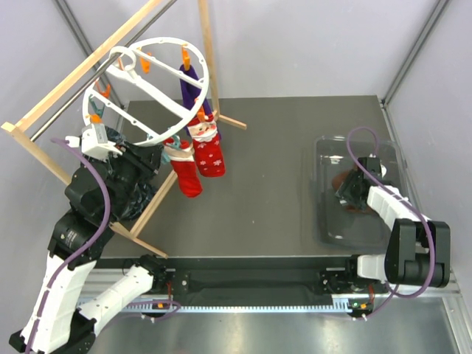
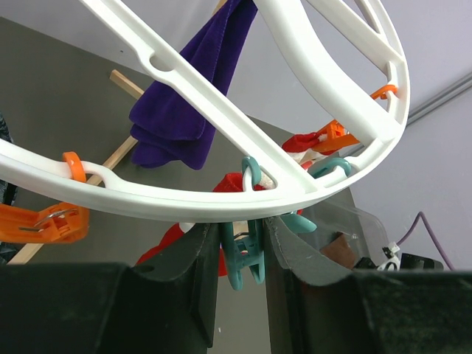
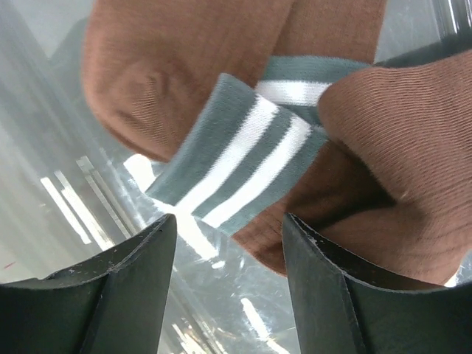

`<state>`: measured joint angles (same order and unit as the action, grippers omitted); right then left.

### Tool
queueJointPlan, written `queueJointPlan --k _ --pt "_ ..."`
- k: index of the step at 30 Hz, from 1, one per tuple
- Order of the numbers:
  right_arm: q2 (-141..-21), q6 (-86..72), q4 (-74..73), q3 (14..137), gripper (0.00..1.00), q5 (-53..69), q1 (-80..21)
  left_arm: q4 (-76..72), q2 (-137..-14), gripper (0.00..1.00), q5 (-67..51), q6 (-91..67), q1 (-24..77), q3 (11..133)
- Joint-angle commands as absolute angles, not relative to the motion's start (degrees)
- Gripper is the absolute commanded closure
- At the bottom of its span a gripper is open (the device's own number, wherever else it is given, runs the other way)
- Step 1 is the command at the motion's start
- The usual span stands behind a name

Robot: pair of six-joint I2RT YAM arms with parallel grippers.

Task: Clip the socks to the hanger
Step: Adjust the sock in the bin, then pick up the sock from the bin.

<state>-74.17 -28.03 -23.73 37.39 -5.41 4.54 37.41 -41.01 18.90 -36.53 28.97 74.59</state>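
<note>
The white ring hanger (image 1: 151, 81) hangs at the back left; its rim fills the left wrist view (image 2: 184, 199). Two red Santa socks (image 1: 210, 151) (image 1: 186, 171) hang from its near rim, and red cloth shows behind the rim (image 2: 230, 184). My left gripper (image 1: 157, 153) is up under the rim beside the socks. Its jaws (image 2: 242, 230) are closed against both sides of a teal clip (image 2: 247, 258) hanging from the ring. My right gripper (image 1: 352, 188) is open (image 3: 230, 228) inside the clear bin, just above a brown sock (image 3: 184, 66) with a grey-and-white striped cuff (image 3: 243, 147).
A purple sock (image 1: 193, 87) hangs from the far rim (image 2: 184, 103). Orange clips (image 1: 186, 55) (image 2: 44, 221) sit around the ring. A pale wooden frame (image 1: 74, 74) stands behind and below the hanger. The clear plastic bin (image 1: 328, 221) lies at the right.
</note>
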Motion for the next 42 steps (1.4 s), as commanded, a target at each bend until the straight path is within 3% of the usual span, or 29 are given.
queueJointPlan --k 1,9,16,22,30,36,38,42 --pt "-75.9 -27.4 -24.3 38.5 0.41 -8.2 4.0 38.2 -41.0 1.0 17.5 -36.7 29.0 76.4" --pt "-85.7 -27.5 -23.6 42.2 0.5 -10.2 3.9 38.7 -40.5 1.0 17.8 -37.3 29.0 76.6" --pt "-85.6 -27.0 -23.9 42.5 0.83 -10.7 3.5 38.8 -40.7 1.0 17.9 -37.4 29.0 76.9" --pt "-79.3 -26.0 -25.9 43.2 0.88 -10.6 3.3 38.5 -41.1 1.0 17.1 -37.6 29.0 76.5" --pt "-62.2 -23.9 -32.7 50.3 1.0 -4.8 2.8 38.2 -41.0 1.0 17.0 -37.6 29.0 76.1" --pt "-56.0 -21.4 -30.4 57.3 1.0 11.9 0.9 37.9 -40.6 1.0 16.9 -37.8 29.0 76.0" --pt "-56.9 -21.6 -29.1 59.8 1.0 23.8 0.4 37.6 -40.5 1.0 16.5 -37.8 29.0 76.0" --pt "-59.5 -25.2 -22.1 62.4 1.0 34.6 -10.0 37.4 -40.6 1.0 15.8 -38.1 29.0 76.1"
